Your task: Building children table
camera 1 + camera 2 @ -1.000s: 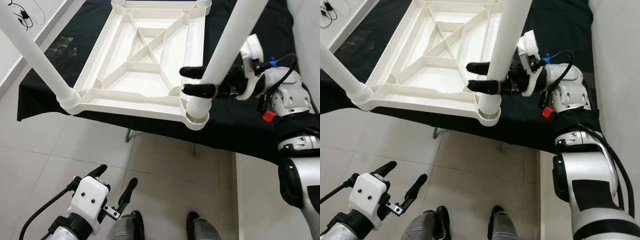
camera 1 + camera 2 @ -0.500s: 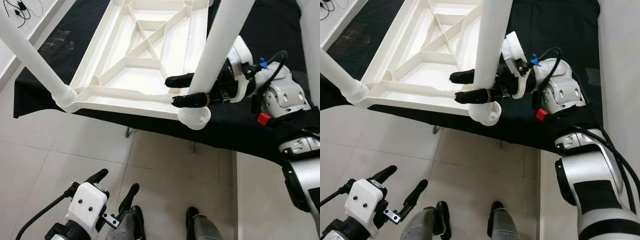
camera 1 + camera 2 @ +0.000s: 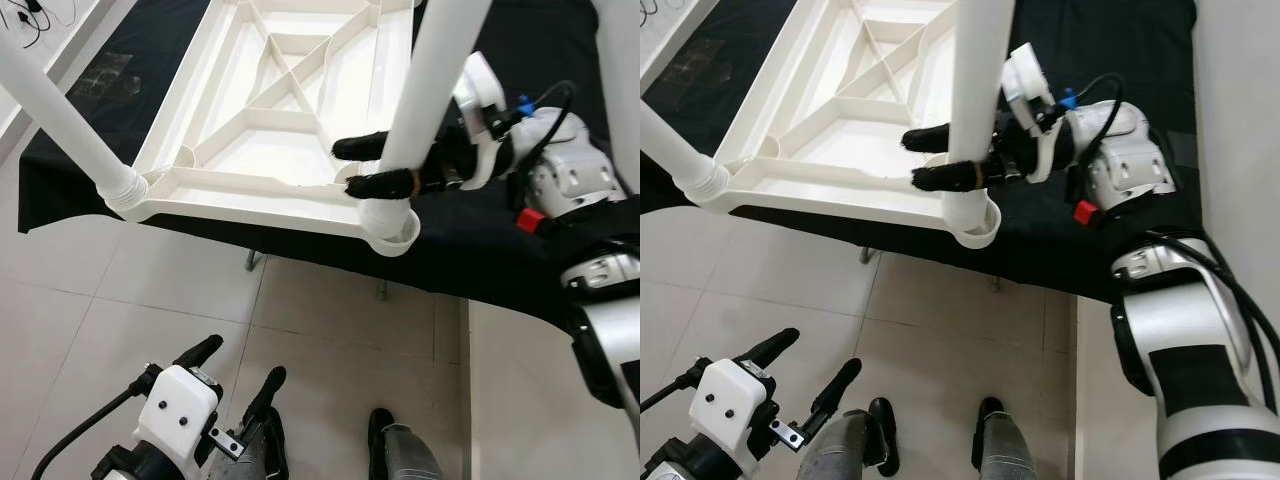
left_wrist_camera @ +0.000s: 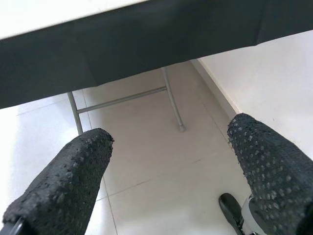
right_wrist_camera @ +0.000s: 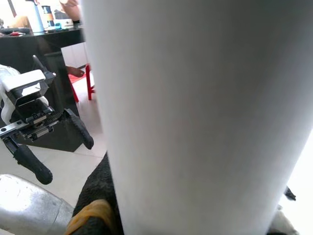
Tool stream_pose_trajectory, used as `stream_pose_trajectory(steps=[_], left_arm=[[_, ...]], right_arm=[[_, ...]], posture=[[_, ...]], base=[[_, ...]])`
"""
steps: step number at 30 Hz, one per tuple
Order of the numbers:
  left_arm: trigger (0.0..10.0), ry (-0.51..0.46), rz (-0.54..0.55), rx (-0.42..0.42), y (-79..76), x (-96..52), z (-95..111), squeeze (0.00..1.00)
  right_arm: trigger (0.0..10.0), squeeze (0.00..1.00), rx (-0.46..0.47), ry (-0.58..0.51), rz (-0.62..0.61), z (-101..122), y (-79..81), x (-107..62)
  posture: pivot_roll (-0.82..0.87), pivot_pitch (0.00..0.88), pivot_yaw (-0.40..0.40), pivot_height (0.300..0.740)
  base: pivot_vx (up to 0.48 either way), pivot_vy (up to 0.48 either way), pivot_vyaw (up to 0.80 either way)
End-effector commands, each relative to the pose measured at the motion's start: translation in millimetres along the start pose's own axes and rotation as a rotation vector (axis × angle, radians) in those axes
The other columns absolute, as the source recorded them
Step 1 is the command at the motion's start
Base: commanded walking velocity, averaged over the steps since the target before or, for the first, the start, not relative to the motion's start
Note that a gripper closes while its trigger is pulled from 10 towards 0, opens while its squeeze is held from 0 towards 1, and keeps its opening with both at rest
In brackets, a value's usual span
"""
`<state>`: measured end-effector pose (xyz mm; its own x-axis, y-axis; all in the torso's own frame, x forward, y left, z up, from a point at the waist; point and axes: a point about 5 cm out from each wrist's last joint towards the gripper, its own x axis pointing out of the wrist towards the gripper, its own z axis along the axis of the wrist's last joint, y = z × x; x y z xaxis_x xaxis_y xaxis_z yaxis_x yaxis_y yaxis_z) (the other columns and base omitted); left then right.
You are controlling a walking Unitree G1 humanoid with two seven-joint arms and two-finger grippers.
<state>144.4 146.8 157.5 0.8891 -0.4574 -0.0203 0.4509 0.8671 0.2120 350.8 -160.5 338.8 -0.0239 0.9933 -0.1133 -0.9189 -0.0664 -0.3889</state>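
A white children's tabletop (image 3: 290,110) lies upside down on a black-covered table (image 3: 480,250). One white leg (image 3: 60,105) stands in its near left corner socket. A second white leg (image 3: 435,80) stands in the near right corner socket (image 3: 393,228). My right gripper (image 3: 346,168) is shut on this second leg just above the socket, one black finger (image 3: 362,147) on each side. In the right wrist view the leg (image 5: 205,117) is pressed close to the camera. My left gripper (image 3: 245,358) hangs high over the floor, open and holding nothing.
Pale floor tiles (image 3: 150,290) lie in front of the table. The table's metal frame legs (image 4: 171,98) stand under the black cloth. My own feet (image 3: 400,450) show at the bottom. A white wall (image 3: 620,60) rises on the right.
The camera has shifted a little. My right gripper has stayed shut on the near right leg, which now stands slightly more upright in its socket. The left gripper hangs as before.
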Motion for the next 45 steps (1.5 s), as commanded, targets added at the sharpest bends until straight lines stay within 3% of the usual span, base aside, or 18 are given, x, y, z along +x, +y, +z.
stream_pose_trajectory(steps=[1,13,25,33,36,45], left_arm=[[10.0,0.023,-0.009,-0.014,-2.9,-4.6,-1,0.00],[10.0,0.022,-0.009,-0.012,-0.4,-4.8,1,0.00],[10.0,0.015,-0.010,-0.029,3.9,-1.2,-1,0.00],[10.0,-0.006,0.022,-0.011,21.7,10.3,-2,0.00],[10.0,-0.034,0.014,-0.018,33.6,22.8,-2,0.00],[10.0,-0.043,-0.016,-0.030,32.6,27.2,-3,0.00]], right_arm=[[10.0,0.00,0.032,0.011,0.022,-6,3.1,-1.3],[10.0,0.00,0.043,0.028,0.029,-8,9.1,-10.5],[10.0,0.00,0.056,0.042,0.073,-13,14.6,-5.4],[10.0,0.00,0.062,0.047,0.085,-15,16.0,-4.7],[10.0,0.00,0.067,0.060,0.098,-17,16.9,-2.4],[10.0,0.00,0.058,0.083,0.088,-19,13.7,-1.9]], posture=[[0.15,0.427,0.048,0.740],[0.14,0.434,0.057,0.740],[0.14,0.428,0.053,0.740],[0.13,0.419,0.045,0.740],[0.13,0.415,0.040,0.740],[0.12,0.411,0.036,0.740]], base=[[0.000,0.000,0.00],[0.000,0.000,0.00],[0.000,0.000,0.00],[0.000,0.000,0.00],[0.000,0.000,0.00],[0.000,0.000,0.00]])
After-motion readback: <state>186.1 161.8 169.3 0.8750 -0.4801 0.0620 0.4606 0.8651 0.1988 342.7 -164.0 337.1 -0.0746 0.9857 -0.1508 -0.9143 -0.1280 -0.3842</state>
